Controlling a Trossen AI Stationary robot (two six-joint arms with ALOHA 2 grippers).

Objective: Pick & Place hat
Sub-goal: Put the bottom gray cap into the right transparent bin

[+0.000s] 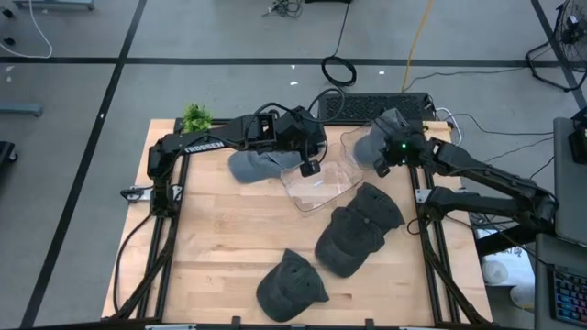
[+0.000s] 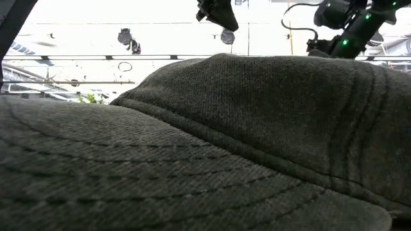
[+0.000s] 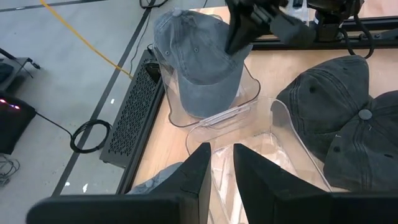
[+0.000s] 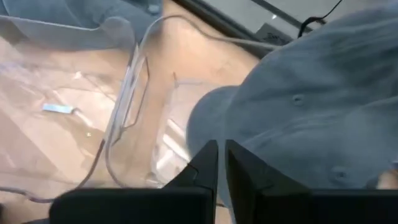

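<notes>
- Grey-blue hat sits in far clear bin, right gripper above it, jaws closed and empty per wrist view; looks just dropped.
- Second grey hat lies by left gripper; jaws narrowly apart, holding nothing visible.
- Three dark hats on table, left to place.

Blue-grey and dark grey caps around two clear bins

One blue-grey cap sits in the far clear bin, crown tilted, brim hanging down inside. Another blue-grey cap lies on the table beside the near clear bin. Two dark grey caps overlap on the wood just right of the bins, and a third dark grey cap lies apart near the front edge, its fabric filling the low view
</notes>
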